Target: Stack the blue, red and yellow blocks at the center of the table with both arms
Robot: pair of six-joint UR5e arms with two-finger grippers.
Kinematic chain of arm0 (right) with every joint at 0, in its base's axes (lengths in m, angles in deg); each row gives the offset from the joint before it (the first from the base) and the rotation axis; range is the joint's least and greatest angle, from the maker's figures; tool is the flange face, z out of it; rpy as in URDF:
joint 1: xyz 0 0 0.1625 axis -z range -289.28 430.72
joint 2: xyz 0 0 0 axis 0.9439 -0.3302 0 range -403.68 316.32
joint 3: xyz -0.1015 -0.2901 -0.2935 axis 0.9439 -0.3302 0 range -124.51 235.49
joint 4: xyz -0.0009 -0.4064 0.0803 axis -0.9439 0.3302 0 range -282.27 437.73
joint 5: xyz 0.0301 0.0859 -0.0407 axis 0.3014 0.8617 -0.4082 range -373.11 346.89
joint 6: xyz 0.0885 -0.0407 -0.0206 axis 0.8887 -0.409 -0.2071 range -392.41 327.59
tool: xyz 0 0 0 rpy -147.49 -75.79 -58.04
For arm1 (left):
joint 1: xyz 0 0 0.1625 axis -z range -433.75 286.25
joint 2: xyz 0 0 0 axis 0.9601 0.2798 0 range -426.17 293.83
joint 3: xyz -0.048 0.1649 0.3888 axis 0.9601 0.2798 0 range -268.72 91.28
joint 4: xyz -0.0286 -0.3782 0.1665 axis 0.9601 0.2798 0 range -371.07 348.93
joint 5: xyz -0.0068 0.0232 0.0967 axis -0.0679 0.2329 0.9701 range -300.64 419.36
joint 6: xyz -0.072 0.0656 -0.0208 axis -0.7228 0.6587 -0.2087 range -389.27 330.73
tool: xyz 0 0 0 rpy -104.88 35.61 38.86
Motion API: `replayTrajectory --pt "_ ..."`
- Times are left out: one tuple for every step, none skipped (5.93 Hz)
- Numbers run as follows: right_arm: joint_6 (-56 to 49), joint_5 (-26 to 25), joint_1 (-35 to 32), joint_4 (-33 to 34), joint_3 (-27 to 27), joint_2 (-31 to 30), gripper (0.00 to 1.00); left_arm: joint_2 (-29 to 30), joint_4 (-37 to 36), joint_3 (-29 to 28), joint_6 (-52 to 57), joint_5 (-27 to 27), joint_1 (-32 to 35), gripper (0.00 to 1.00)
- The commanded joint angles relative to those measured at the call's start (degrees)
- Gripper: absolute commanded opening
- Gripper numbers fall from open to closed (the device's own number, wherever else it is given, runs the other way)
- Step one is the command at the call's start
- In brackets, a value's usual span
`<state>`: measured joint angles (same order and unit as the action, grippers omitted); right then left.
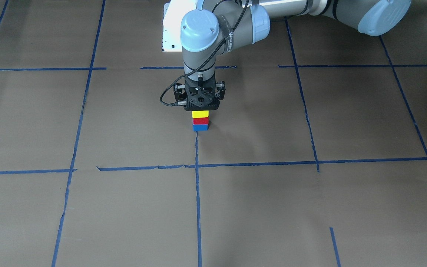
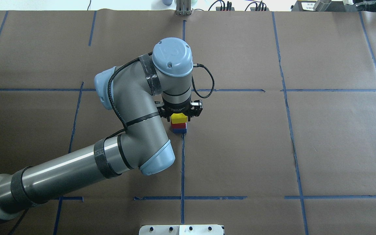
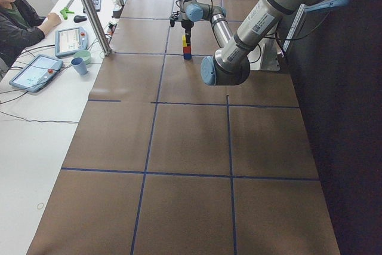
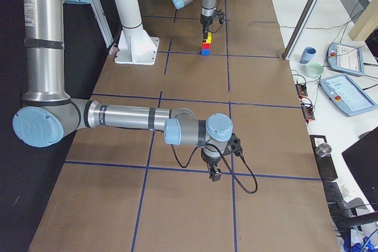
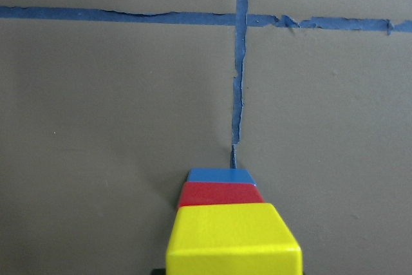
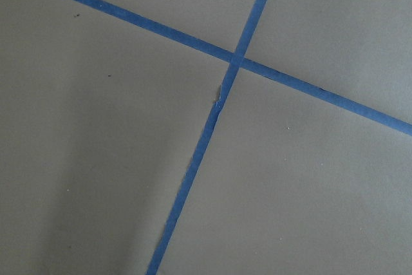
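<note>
- evidently the last step, the setting of the top cube, is in hand or just done: all three blocks are seen in one column, so the stack is judged all but finished.
- the left arm (image 2: 132, 107) is stretched in over the table (image 1: 310, 207), and the left gripper (image 1: 201, 107) is pointed straight down, right over the yellow block (image 1: 200, 114). whether the jaws are clamped on that cube or let go cannot be told.
- the stack is found at the center of table (image 1: 243, 122), at the end of the vertical tape line (image 1: 197, 152), between the two horizontal lines.
- yellow is laid on the red block (image 1: 200, 121), which is laid on the blue block (image 1: 200, 127). the faces are lined up closely and no lean is seen. the cubes are plain, matte and of one size.
- next, a straight lift is called for, so that the column is not nudged sideways.
- the right gripper (image 4: 214, 172) is held low over a tape crossing, well apart from the stack. its jaw state cannot be told.
</note>
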<state>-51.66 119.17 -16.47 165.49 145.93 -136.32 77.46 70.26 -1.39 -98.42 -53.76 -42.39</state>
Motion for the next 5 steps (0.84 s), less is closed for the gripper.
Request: replayTrajectory --pt "0.0 0.0 0.0 -0.1 0.0 0.0 1.00 -0.2 -1.3 4.6 0.0 0.1 1.4 1.00" --pt "0.0 0.0 0.0 -0.1 0.0 0.0 1.00 -2.3 -1.3 9.4 0.2 0.1 3.3 1.00" --pt "0.0 -0.1 0.0 -0.1 0.0 0.0 1.00 -9.5 -1.3 16.1 2.8 0.1 4.1 1.00" --pt "0.1 -0.1 0.0 -0.1 0.1 0.1 1.00 -17.9 -1.6 22.4 14.1 0.0 6.6 1.00" --pt "0.1 -0.1 0.0 -0.1 0.1 0.2 1.00 -24.6 -1.6 25.2 26.2 -0.4 11.5 1.00"
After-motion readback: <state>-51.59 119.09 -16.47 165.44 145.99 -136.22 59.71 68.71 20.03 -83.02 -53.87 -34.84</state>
